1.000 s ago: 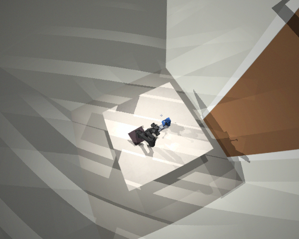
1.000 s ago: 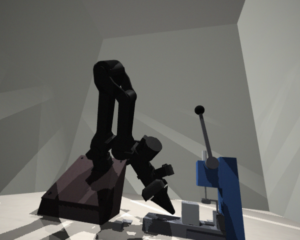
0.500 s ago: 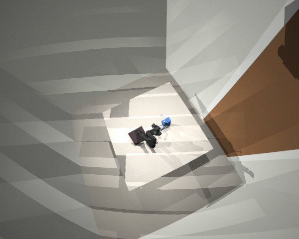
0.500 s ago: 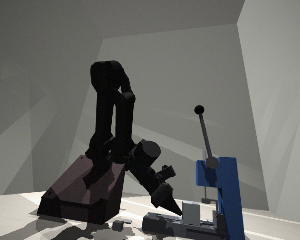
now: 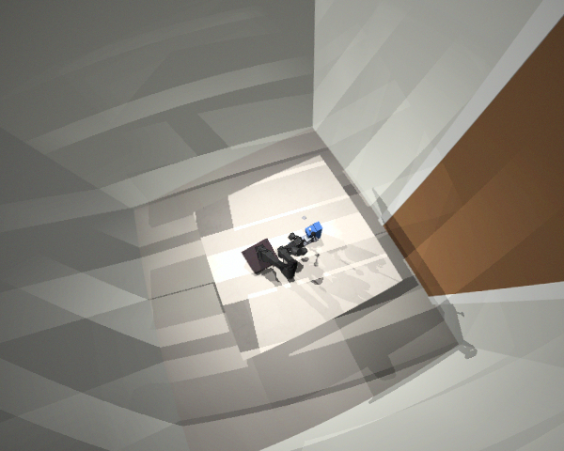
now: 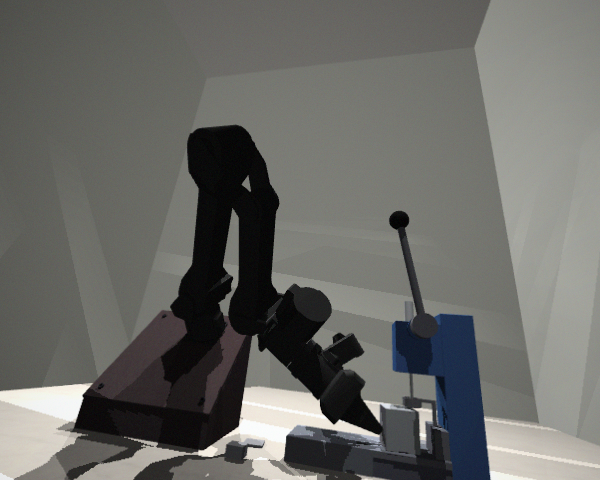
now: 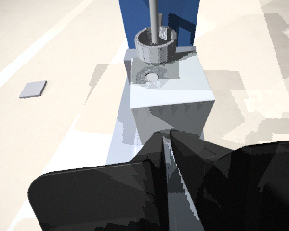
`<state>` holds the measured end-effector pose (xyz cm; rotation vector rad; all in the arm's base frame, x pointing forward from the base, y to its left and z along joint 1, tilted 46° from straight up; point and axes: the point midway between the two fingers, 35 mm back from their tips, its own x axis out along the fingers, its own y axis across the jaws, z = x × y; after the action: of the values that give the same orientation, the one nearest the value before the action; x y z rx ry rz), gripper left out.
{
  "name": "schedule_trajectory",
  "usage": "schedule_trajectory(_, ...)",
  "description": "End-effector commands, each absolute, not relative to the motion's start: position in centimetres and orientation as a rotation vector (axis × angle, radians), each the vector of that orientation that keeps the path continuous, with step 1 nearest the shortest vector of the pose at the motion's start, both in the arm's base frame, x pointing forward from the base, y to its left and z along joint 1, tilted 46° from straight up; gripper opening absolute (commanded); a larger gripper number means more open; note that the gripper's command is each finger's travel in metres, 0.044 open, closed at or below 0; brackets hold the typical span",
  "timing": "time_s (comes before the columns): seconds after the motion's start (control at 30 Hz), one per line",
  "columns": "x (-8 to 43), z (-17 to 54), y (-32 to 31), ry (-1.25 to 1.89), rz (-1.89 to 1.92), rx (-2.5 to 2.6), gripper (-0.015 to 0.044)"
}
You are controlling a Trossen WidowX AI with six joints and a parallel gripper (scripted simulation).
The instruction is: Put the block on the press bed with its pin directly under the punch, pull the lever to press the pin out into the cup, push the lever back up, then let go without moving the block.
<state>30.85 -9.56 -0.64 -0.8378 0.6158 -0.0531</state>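
The pale grey block [image 6: 399, 431] [image 7: 202, 89] stands upright on the press bed [image 6: 310, 448]. Its round pin [image 7: 151, 77] shows in the top face, just on the near side of the ring-shaped collar [image 7: 156, 52] [image 6: 411, 401] around the punch [image 7: 154, 21]. The collar overlaps the block's far edge in the wrist view. My gripper [image 6: 381, 430] [image 7: 165, 137] is shut and empty, its tips at the block's near face, seemingly touching it. The lever [image 6: 410, 268] of the blue press [image 6: 463, 387] [image 5: 314, 226] stands up, its black knob at the top. I cannot make out the cup.
A small flat grey tile [image 7: 34, 89] [image 5: 304, 217] lies on the table left of the press in the wrist view. A small grey piece [image 6: 235, 450] lies between the arm's dark base [image 6: 135, 372] [image 5: 251, 256] and the bed. The press column rises behind the block.
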Motion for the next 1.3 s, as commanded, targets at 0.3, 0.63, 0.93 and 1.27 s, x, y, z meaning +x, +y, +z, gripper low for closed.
schedule_trajectory(0.3, 32.9, -0.6, -9.5, 0.557, -0.025, -0.843, 0.003)
schedule_trajectory(0.63, 32.9, -1.2, -9.1, 0.549, 0.0, -0.836, 0.003)
schedule_trajectory(0.93, 31.1, 0.8, -7.3, 0.535, 0.0, -0.839, 0.003)
schedule_trajectory(1.27, 27.8, 2.7, -5.1, 0.512, -0.009, -0.838, 0.003)
